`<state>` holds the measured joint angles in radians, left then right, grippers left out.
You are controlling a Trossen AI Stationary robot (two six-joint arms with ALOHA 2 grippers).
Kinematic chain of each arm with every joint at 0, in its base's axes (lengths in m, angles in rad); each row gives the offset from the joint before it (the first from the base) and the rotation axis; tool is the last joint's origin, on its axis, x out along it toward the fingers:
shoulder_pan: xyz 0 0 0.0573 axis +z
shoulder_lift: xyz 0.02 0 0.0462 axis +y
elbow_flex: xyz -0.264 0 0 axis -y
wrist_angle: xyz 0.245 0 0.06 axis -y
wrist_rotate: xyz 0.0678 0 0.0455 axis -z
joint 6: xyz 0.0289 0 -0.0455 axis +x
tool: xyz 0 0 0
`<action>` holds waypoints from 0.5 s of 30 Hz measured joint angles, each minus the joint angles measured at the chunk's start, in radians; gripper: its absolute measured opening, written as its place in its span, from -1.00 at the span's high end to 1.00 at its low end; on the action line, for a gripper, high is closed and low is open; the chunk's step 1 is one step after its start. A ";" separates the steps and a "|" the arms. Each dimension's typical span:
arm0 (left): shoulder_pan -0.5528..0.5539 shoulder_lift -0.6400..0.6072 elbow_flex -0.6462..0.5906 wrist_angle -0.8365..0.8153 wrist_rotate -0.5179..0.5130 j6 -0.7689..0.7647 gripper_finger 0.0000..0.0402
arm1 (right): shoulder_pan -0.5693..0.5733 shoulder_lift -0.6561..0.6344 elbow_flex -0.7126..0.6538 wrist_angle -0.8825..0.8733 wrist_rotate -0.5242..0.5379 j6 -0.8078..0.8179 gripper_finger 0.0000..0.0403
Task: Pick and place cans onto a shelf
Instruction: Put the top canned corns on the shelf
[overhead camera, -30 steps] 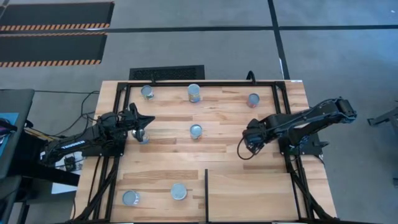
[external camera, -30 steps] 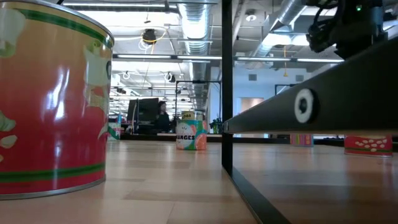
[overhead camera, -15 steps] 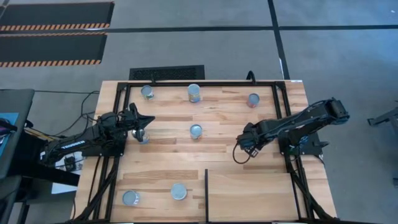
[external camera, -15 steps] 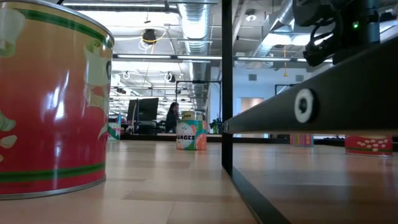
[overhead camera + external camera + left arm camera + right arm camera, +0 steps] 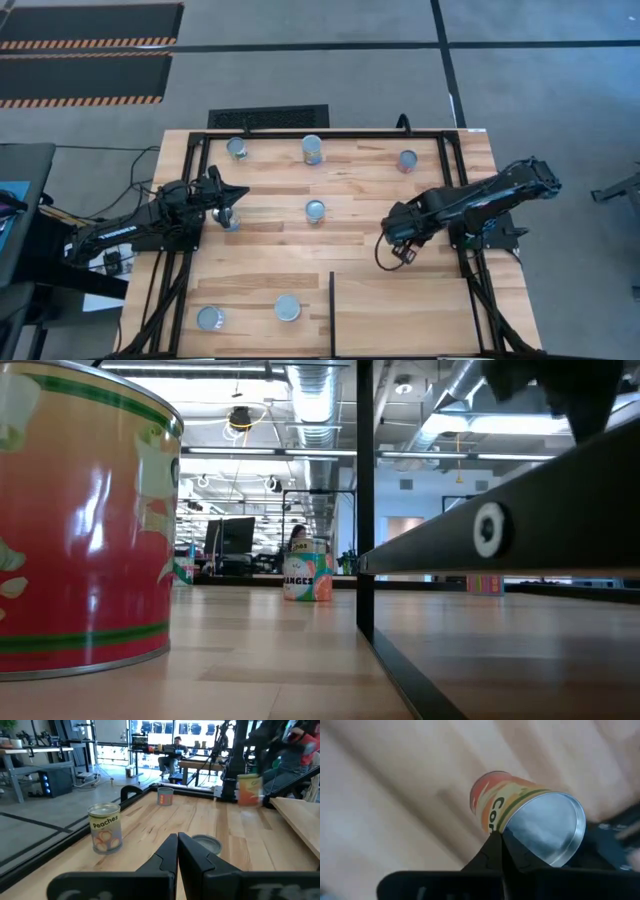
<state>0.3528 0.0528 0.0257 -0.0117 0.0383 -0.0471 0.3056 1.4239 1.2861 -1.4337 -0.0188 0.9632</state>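
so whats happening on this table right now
Two dark robot arms are working over a light-wood table scattered with small tin cans. The right gripper holds an orange-labelled can with a silver top above the table's middle right, near the section behind the thin black divider bar. The left gripper rests at the left side beside a silver-topped can, fingers closed. Six more cans stand about the table, two near the front left.

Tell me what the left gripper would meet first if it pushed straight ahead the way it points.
Probably the silver-topped can just beyond the shut tips of the left gripper. It sits slightly off the line, so the gripper might only graze it.
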 joint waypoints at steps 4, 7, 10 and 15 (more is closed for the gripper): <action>0.000 0.000 0.000 0.000 0.002 0.002 1.00 | 0.110 0.005 0.123 -0.005 -0.066 0.154 0.98; 0.000 0.000 0.000 0.000 0.002 0.002 1.00 | 0.223 0.015 0.166 0.022 -0.091 0.349 0.98; 0.000 0.000 0.000 0.000 0.002 0.001 1.00 | 0.346 0.056 0.193 0.025 -0.127 0.553 0.98; 0.000 0.000 0.000 0.000 0.003 0.000 1.00 | 0.509 0.139 0.233 0.029 -0.196 0.860 0.99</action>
<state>0.3529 0.0525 0.0257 -0.0113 0.0410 -0.0466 0.8142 1.5632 1.5191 -1.4050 -0.2148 1.8229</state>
